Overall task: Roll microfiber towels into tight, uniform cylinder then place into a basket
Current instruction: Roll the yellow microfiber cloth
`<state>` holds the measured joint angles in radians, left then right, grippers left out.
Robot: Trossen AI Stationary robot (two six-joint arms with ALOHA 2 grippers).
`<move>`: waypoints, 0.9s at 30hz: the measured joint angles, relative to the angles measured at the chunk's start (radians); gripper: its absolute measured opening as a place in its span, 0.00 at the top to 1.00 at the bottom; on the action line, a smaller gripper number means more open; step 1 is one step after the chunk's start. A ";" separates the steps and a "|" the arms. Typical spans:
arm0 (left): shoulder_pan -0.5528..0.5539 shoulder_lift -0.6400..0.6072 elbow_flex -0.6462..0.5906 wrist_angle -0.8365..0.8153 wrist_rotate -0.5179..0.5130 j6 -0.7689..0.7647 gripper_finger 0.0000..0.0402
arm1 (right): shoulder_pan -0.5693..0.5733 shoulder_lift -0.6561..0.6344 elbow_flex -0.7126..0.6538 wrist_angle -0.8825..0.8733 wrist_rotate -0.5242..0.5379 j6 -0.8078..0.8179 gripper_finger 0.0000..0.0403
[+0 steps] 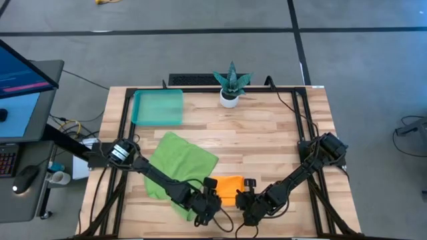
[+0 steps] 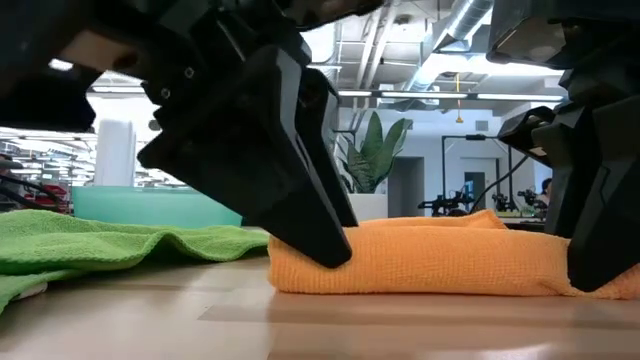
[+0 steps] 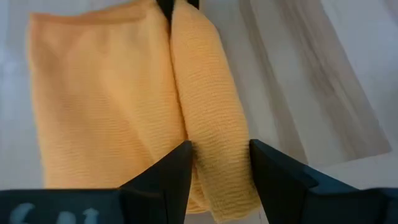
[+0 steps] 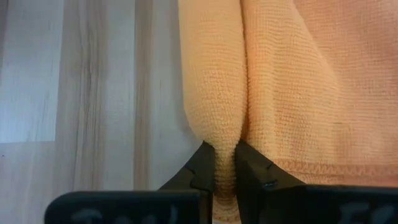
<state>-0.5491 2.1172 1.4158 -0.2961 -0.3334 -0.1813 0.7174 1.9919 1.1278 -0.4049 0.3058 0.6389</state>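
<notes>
The orange towel point(image 1: 230, 188) lies on the table near the front edge. Its near edge is rolled into a thick fold point(image 2: 420, 262), and the rest lies flat behind it. My left gripper point(image 3: 221, 168) is at the towel's left end and my right gripper point(image 4: 225, 165) at its right end, only the right one shut on the fold. The lime green towel point(image 1: 179, 163) lies spread and rumpled to the left, under my left arm. The teal basket point(image 1: 159, 107) stands at the far left. My left gripper has the rolled fold's left end point(image 3: 217, 146) between its two part-open fingers point(image 3: 177, 171), one on each side. The fingers come steeply down from the left and sit astride the roll. The roll rests on the table. My right gripper pinches the rolled fold's right end point(image 4: 224, 140) between its two fingers point(image 4: 205, 168), squeezing it narrow there. The fingers come steeply down from the right and sit astride the roll. The roll rests on the table.
A small white pot with a green spiky plant point(image 1: 230, 90) stands at the far edge, right of the basket. Bare wood point(image 1: 267, 133) lies between the towels and the far edge. A black frame rail point(image 1: 300, 113) runs along the table's sides.
</notes>
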 joint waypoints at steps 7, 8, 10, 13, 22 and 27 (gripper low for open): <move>0.023 0.037 0.004 0.017 0.086 -0.053 0.62 | 0.000 -0.001 0.003 -0.004 -0.002 0.001 0.87; 0.027 0.037 0.004 0.012 0.095 -0.066 0.62 | 0.000 -0.001 0.006 -0.008 -0.005 0.001 0.87; 0.036 0.035 0.006 -0.006 0.109 -0.090 0.64 | -0.001 -0.001 0.016 -0.018 -0.021 0.001 0.87; 0.041 0.028 0.005 -0.023 0.115 -0.097 0.71 | -0.003 0.001 0.029 -0.032 -0.040 0.001 0.87; 0.059 0.019 0.004 -0.021 0.258 -0.137 0.96 | -0.015 -0.007 0.044 -0.055 -0.132 0.010 0.87; 0.074 0.019 0.005 0.000 0.370 -0.207 0.92 | -0.017 -0.048 0.040 -0.035 -0.251 0.011 0.87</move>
<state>-0.4755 2.1362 1.4208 -0.2965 0.0365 -0.3878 0.7002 1.9436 1.1682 -0.4399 0.0548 0.6502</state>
